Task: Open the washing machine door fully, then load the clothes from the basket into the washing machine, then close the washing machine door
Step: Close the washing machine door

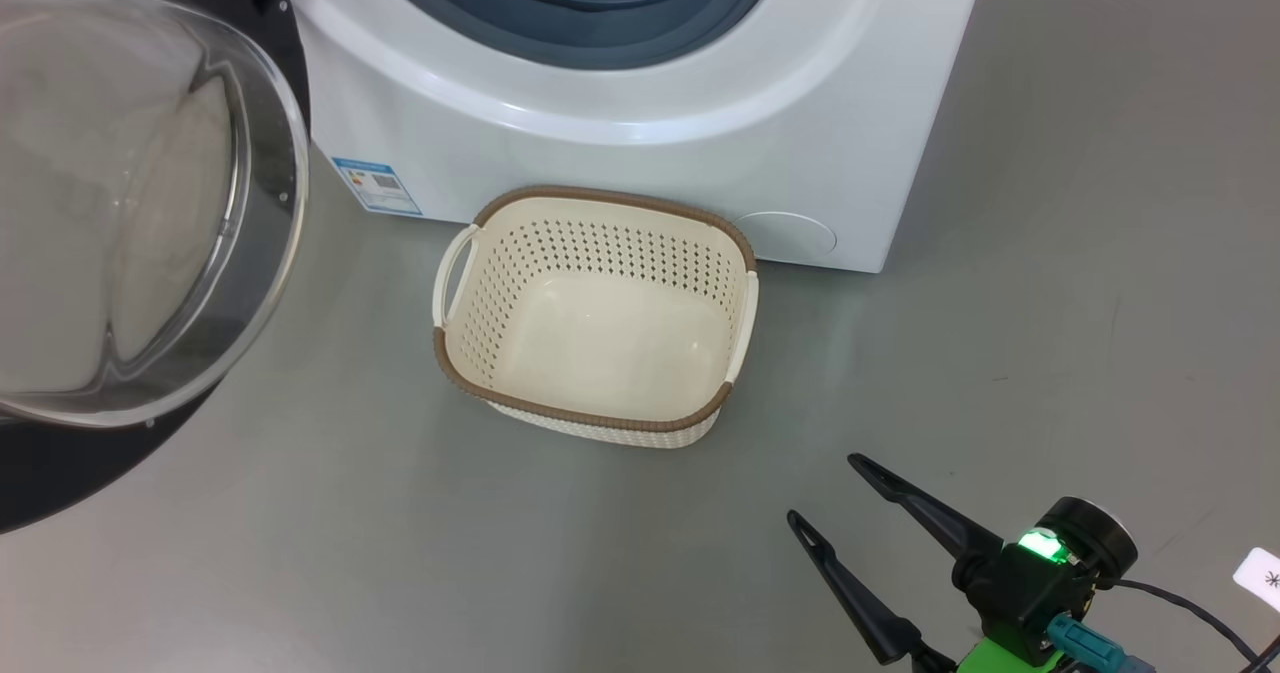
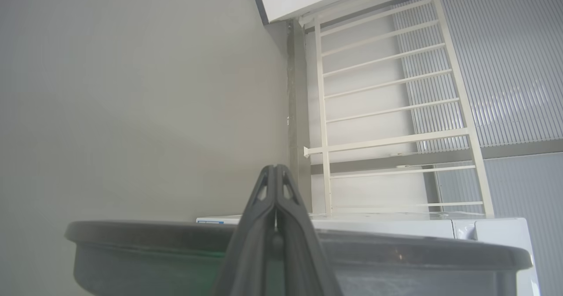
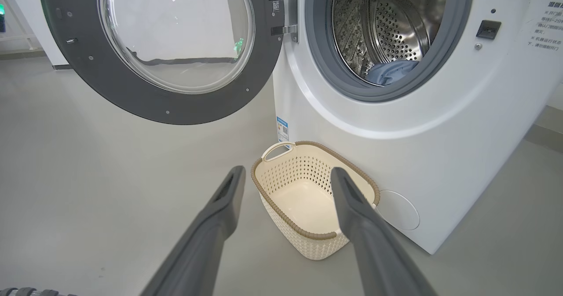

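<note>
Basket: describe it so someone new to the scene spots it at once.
Find the white washing machine with its round door swung open. On the grey floor just before its front panel stands the basket. Alone there, it is cream, perforated, brown-rimmed, two-handled and empty.

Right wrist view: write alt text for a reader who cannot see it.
A white washing machine stands with its door wide open and a blue garment in the drum. An empty basket sits on the floor before it, between two spread fingers.
</note>
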Motion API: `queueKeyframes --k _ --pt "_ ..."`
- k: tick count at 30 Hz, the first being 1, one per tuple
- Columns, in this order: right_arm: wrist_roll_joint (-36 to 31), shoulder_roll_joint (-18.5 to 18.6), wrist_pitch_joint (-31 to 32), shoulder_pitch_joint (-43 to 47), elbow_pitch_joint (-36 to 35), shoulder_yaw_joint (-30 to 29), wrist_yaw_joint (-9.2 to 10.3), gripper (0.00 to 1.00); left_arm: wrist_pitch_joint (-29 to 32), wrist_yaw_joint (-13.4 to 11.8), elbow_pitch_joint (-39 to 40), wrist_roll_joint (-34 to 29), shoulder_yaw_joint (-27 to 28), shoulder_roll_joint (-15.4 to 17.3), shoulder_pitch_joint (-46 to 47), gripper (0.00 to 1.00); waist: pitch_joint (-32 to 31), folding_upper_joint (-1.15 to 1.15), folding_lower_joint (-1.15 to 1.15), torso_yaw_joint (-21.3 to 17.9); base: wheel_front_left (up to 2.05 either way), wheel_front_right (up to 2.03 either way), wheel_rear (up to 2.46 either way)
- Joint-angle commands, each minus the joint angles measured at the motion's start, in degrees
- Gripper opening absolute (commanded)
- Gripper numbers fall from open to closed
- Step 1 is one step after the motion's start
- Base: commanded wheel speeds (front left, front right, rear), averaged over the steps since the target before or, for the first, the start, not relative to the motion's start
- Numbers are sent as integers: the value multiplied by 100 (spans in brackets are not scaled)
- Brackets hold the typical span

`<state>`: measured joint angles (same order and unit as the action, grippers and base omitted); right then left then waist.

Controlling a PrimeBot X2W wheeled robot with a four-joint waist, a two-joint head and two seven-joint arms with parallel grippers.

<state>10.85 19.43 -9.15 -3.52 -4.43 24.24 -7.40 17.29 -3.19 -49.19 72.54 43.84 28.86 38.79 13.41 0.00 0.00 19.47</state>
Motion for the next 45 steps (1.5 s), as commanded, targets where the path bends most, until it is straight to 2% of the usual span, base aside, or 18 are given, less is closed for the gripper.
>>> queueKeyframes --k 1,12,17,20,33,45 --pt "56 -13 2 -67 -127 128 -9 100 129 68 126 38 4 368 41 0 -15 0 0 -1 0 0 0" --pt "61 -97 -30 -73 -14 161 -9 100 929 187 293 125 -240 266 -149 0 -161 0 0 -9 0 0 0" --pt "57 -185 -63 -42 78 206 -9 100 1390 186 516 151 -359 216 -410 0 -313 0 0 -13 0 0 0" --pt "55 -239 -75 -44 120 242 -9 100 1646 268 693 146 -448 178 -612 0 -388 0 0 -23 0 0 0" --pt "39 -389 -145 -20 299 309 -9 100 2495 345 1698 517 -497 -278 -1175 0 -581 0 0 -20 0 0 0" --pt "44 -466 -192 -38 378 338 -9 100 3176 185 2611 666 -733 -606 -1657 0 -652 0 0 -76 0 0 0"
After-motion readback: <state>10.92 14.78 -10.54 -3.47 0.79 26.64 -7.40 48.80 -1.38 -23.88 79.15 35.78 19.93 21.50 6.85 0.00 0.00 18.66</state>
